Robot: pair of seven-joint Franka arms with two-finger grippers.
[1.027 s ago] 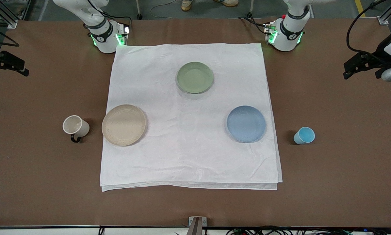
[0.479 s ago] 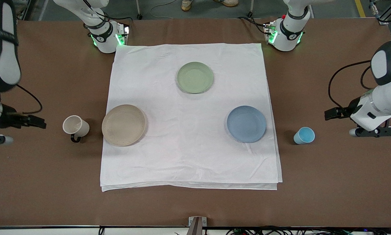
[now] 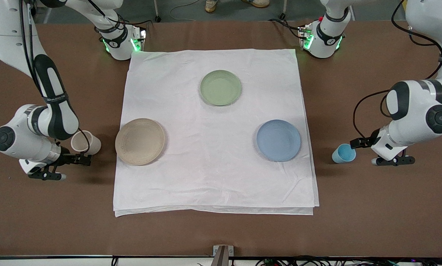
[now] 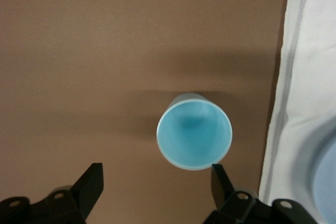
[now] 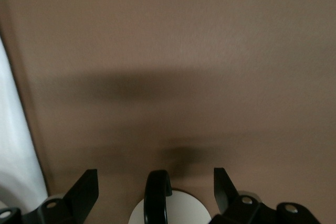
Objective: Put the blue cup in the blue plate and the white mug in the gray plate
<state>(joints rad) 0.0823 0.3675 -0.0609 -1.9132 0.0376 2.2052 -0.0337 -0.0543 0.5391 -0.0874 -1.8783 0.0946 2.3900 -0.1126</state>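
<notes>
The blue cup stands upright on the bare table beside the cloth, toward the left arm's end. It also shows in the left wrist view. My left gripper hangs open and empty just beside it, one fingertip close to the rim. The blue plate lies empty on the cloth. The white mug stands beside the empty gray plate. My right gripper is open over the mug's black handle, which sits between the fingers.
A pale-green plate lies on the white cloth, nearer the robot bases. The cloth's edge runs close by the blue cup. Both forearms hang low over the table's two ends.
Both arms have swung in from the table's ends and come down, the left gripper to the blue cup and the right gripper to the white mug. Cups and plates have not moved.
</notes>
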